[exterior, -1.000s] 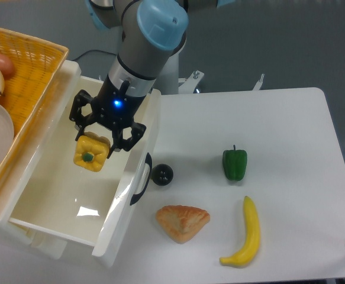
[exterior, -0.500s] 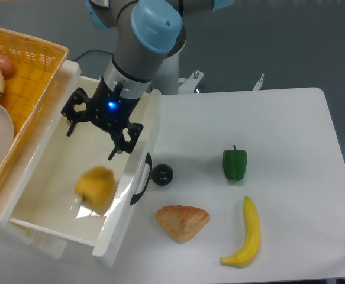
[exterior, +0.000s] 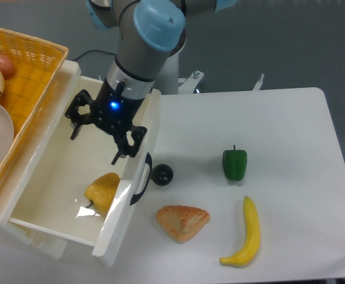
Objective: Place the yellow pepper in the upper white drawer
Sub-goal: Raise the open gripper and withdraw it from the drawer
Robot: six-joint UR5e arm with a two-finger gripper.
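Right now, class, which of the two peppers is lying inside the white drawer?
The yellow pepper: it lies on the floor of the white drawer, against its front wall. The green pepper stands out on the table, above the banana.

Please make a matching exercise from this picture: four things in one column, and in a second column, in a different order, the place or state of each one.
Things:
1. yellow pepper
2. gripper
3. green pepper
4. banana

Places or states:
A. on the table, at the near right, beside the pastry
B. open and empty, above the upper white drawer
C. lying inside the drawer, next to its front wall
D. on the table, just behind the banana

Pairs: 1-C, 2-B, 3-D, 4-A
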